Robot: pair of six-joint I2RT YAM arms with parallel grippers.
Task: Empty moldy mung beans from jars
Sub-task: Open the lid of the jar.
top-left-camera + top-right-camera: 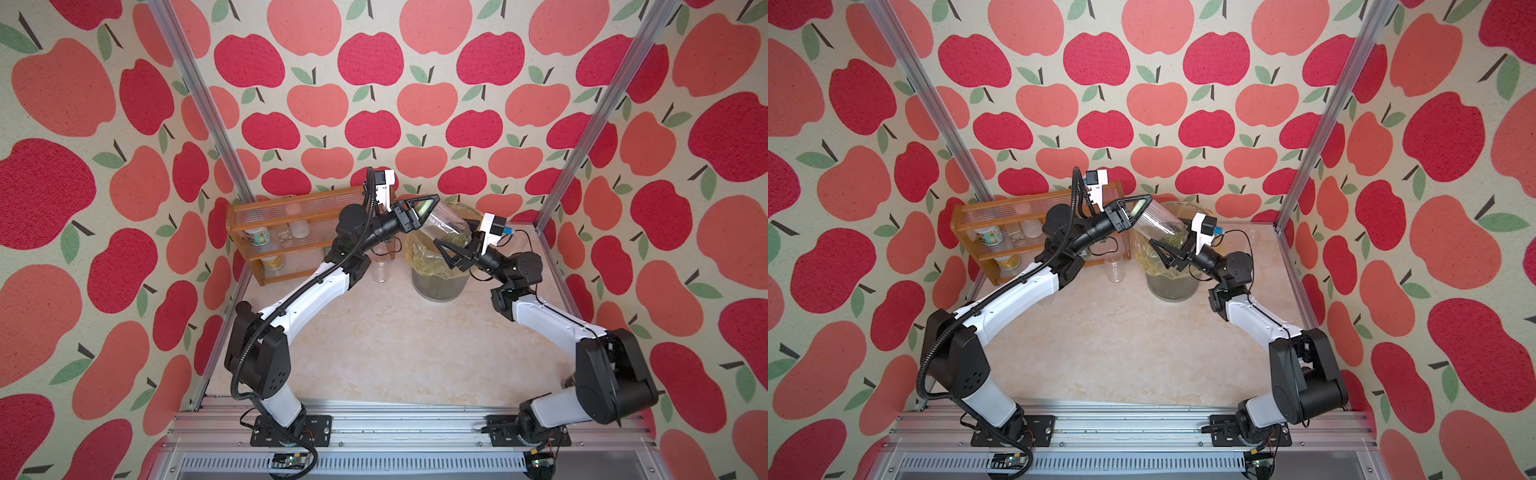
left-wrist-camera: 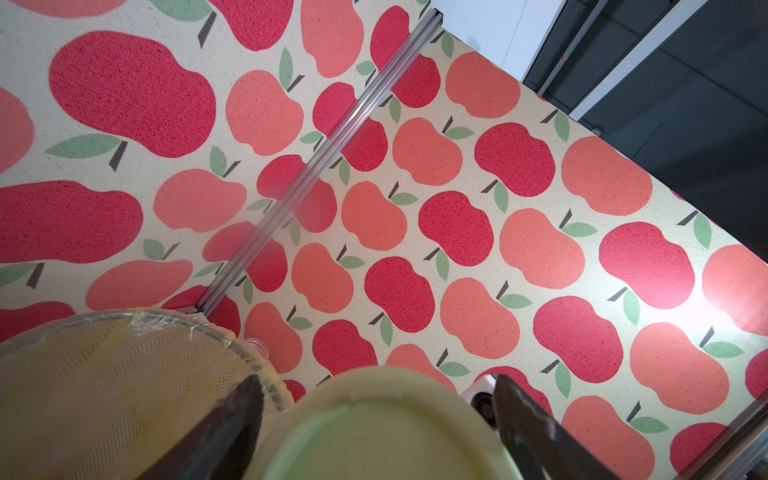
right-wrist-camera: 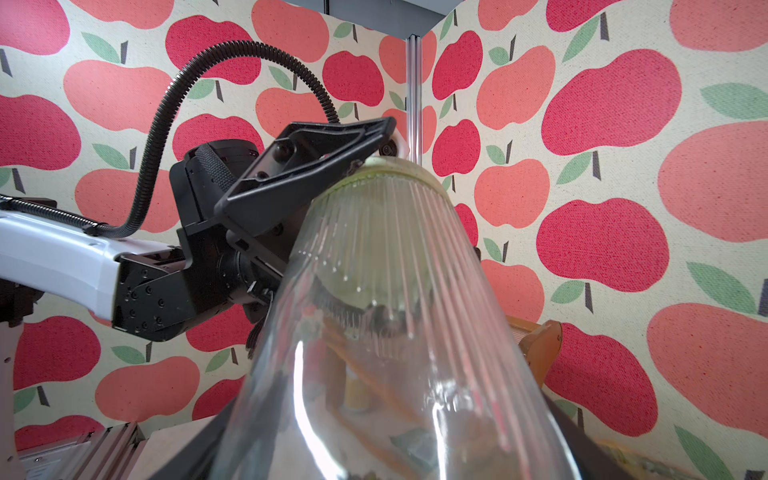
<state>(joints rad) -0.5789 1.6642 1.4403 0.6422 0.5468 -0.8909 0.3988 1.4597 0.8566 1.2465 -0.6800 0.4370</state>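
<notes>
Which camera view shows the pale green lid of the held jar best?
The left wrist view: the lid shows its top face large in the foreground, between the left gripper's fingers. The right wrist view shows only its rim edge-on, capping the ribbed jar. Both top views show a small patch of lid inside the gripper's frame.

The enclosure walls point(image 1: 370, 58) carry cloth printed with red and coral apples, and we see bare aluminium posts point(image 1: 199, 95) at the back corners. The table top point(image 1: 395, 340) is pale beige with a marbled pattern. In a back corner, against the wall, we find a wooden rack point(image 1: 231, 220) with ribbed clear panels. Its shelves hold a white tub with a printed label point(image 1: 257, 237) and, one level lower, a yellow tub point(image 1: 273, 262). Close beside the rack, near the back wall, stands a round bin point(image 1: 440, 286) lined with a yellow plastic bag point(image 1: 424, 253). In the left wrist view the bag folds over the bin's rim.
</notes>
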